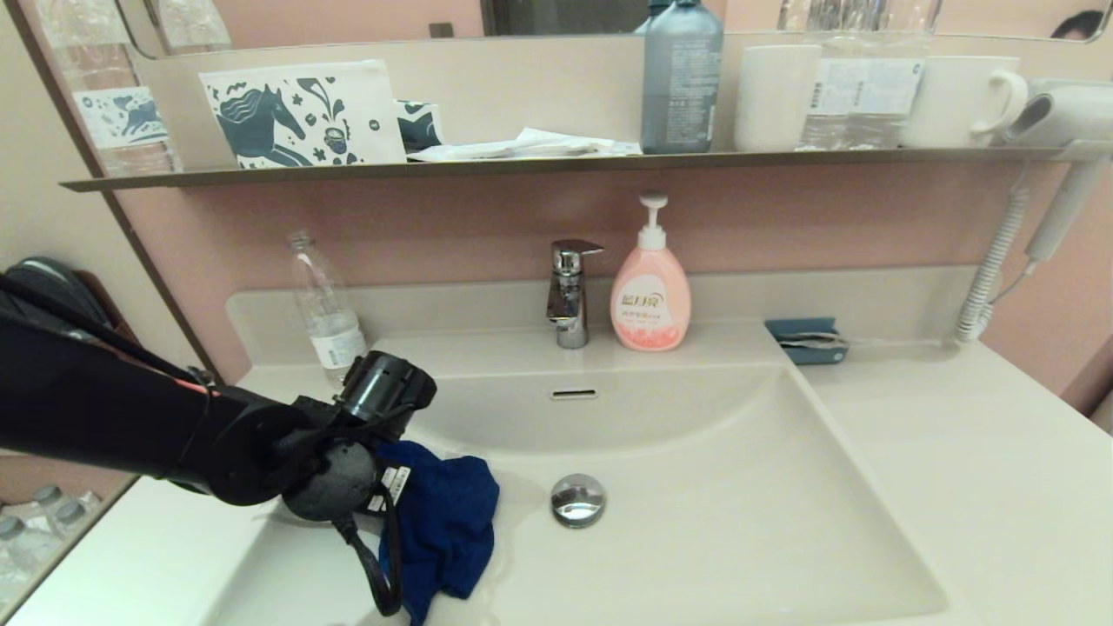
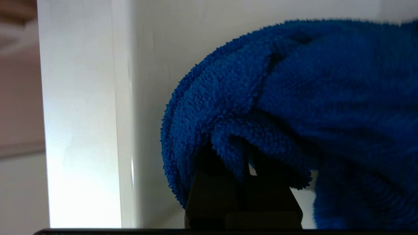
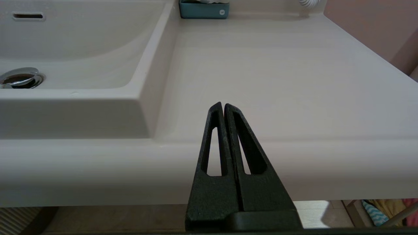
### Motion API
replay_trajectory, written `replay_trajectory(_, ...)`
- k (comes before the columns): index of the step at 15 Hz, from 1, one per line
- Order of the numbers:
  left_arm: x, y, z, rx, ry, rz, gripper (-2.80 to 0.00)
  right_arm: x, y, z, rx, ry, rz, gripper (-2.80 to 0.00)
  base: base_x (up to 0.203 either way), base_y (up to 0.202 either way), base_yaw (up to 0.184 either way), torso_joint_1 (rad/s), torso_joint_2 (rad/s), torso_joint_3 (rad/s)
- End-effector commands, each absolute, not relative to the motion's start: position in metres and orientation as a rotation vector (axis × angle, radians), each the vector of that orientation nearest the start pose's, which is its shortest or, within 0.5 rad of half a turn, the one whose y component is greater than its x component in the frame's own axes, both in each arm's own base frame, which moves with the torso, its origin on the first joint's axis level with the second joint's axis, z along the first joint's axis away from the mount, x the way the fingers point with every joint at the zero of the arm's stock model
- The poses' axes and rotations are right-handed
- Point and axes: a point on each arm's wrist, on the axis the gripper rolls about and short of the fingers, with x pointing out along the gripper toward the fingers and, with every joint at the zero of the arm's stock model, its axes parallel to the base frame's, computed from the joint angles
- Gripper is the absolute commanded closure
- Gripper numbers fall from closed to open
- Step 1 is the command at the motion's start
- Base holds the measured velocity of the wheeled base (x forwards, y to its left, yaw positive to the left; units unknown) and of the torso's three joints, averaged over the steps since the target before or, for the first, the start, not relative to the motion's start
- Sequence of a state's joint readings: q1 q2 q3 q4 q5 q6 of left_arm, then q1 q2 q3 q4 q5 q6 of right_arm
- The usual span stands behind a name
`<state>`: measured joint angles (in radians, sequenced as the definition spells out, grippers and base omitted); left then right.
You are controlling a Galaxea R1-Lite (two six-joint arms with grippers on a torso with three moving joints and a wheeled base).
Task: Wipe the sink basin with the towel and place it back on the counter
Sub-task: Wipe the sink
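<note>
- The wiping step looks to be in hand: the left gripper (image 2: 243,182) is clamped on a fold of the royal-blue towel (image 1: 448,522), which lies bunched on the floor of the sink basin (image 1: 739,539) at its left side, spilling toward the near edge.
- In the left wrist view the black fingers (image 2: 215,192) sit close together with terry cloth pinched between and draped over them, the pale basin wall just behind.
- The left arm reaches in low from the robot's left, across the worktop (image 1: 974,469) edge, with its wrist bent down into the basin so the gripper itself is hidden beneath the wrist housing in the head view.
- The chrome drain plug (image 1: 578,500) stands near the towel, to its right, with a strip of bare basin between them.
- Most of the basin floor right of the plug and the sloping far wall under the overflow slot (image 1: 574,394) look unwiped, so I judge the task early to midway; the next move calls for dragging the cloth across the floor, pressed down, skirting the plug.
- The right gripper (image 3: 223,109) is parked in front of the worktop's near edge, fingers pressed together and holding nothing.
- Farther back, the faucet (image 1: 569,291) and a pink soap pump bottle (image 1: 650,291) stand on the rear ledge, well clear of the wiping path.
</note>
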<state>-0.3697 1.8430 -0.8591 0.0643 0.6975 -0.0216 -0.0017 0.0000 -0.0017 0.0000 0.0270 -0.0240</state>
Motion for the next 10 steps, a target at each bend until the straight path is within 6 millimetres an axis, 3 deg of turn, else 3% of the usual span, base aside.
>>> replay_trajectory(1,0.299,-0.079,0.095,0.524,0.843,0.265,0.0,-0.023,0.001,0.076,-0.025,-0.002,0.026,0.0,0.0,0.0,0.0,0.0,0.0,0.0)
replay_trajectory(10,0.339,-0.051,0.106,0.583,0.754,0.25,0.0,-0.023,0.001,0.076,-0.025,-0.002,0.026,0.0,0.0,0.0,0.0,0.0,0.0,0.0)
